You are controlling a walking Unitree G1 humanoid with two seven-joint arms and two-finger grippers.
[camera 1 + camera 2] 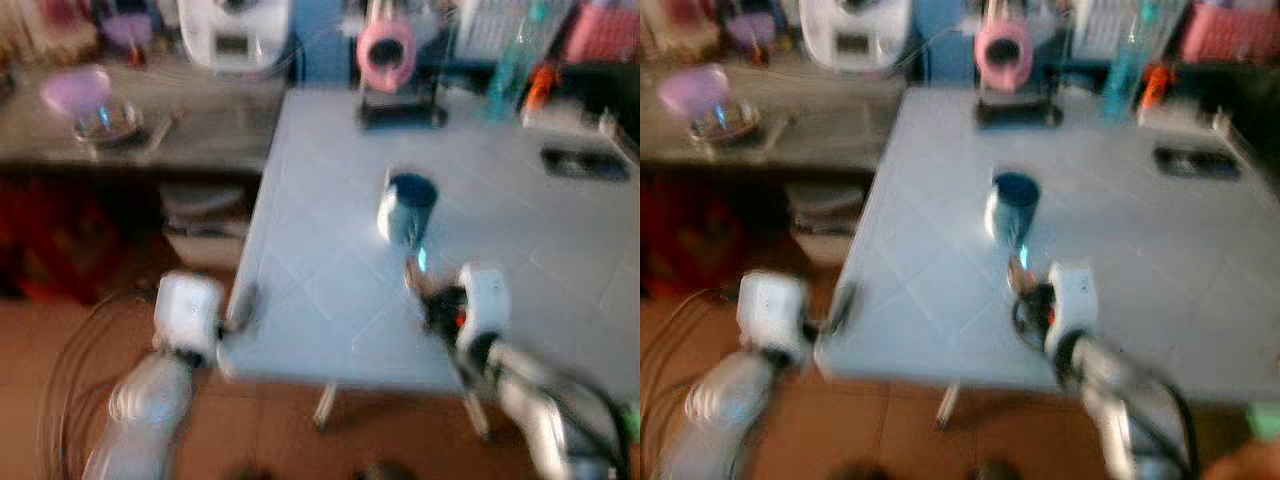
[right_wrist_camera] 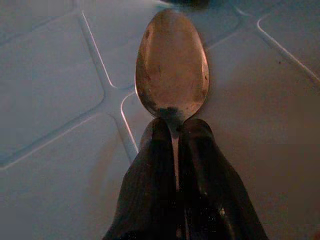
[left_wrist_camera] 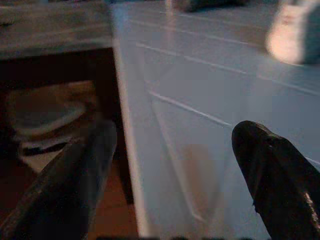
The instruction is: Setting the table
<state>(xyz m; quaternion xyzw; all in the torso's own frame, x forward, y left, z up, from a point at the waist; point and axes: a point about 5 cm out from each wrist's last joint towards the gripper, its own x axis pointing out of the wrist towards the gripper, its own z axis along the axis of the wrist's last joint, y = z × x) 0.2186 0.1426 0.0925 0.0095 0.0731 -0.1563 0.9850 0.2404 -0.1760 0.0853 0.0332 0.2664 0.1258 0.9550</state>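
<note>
spoon (image 2: 172, 70) is sitting pinched by its neck in the right gripper (image 2: 175, 131), bowl pointing ahead toward the blue cup (image 1: 407, 205). left gripper (image 3: 172, 165) is hanging open at the table (image 1: 560, 250) edge, farther from the cup.

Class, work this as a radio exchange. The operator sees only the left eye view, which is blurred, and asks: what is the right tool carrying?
Observer: The right tool is shut on a spoon, bowl pointing forward.
Operator: Is the spoon over the table?
Observer: Yes, above the white tiled table, near the blue cup.
Operator: And the left tool?
Observer: The left tool is open, at the table's edge, holding nothing.
</note>
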